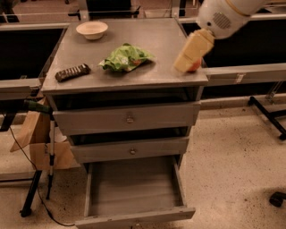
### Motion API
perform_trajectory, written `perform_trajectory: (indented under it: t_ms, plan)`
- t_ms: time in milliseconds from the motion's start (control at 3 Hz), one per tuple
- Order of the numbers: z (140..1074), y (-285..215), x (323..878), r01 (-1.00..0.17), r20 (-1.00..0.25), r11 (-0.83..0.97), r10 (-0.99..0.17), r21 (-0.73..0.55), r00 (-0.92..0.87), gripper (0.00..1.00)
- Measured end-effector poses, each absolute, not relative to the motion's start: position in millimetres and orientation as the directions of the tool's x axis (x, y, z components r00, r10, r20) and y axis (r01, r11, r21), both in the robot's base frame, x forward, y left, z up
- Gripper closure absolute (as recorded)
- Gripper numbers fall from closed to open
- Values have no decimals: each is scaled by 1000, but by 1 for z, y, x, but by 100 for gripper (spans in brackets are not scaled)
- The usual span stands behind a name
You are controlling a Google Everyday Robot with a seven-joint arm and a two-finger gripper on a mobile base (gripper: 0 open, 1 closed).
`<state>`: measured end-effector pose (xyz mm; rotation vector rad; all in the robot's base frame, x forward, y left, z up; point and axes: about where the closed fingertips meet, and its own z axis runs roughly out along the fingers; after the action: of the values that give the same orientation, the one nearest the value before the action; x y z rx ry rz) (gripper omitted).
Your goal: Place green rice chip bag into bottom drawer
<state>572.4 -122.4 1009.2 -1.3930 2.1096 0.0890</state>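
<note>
The green rice chip bag [126, 58] lies crumpled on the top of the grey cabinet [152, 36], near the middle and a little toward the front edge. Nothing touches it. To the left of it, near the front left corner, lies a dark wrapped bar [72, 72], and at the back left stands a pale bowl [92, 30].

The gripper [187, 60] is a cream-coloured shape that hangs tilted over the right front part of the cabinet top, to the right of the bag and apart from it. Whether it is open or closed I cannot tell, and I see nothing held in it. A small reddish object [195, 67] shows just behind its lower end. The white arm [225, 13] comes in from the upper right.

The bottom drawer [134, 190] is pulled far out, and its inside shows only a bare grey floor. The two upper drawers [127, 117] with round knobs are closed.
</note>
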Motion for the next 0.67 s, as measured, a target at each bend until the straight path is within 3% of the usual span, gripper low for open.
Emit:
perform_trajectory:
  t_ms: [333, 667]
  plan:
    - [1021, -75, 605, -805, -633, 556, -702, -204, -325, 0]
    - [1026, -70, 610, -765, -671, 626, -634, -154, -384, 0]
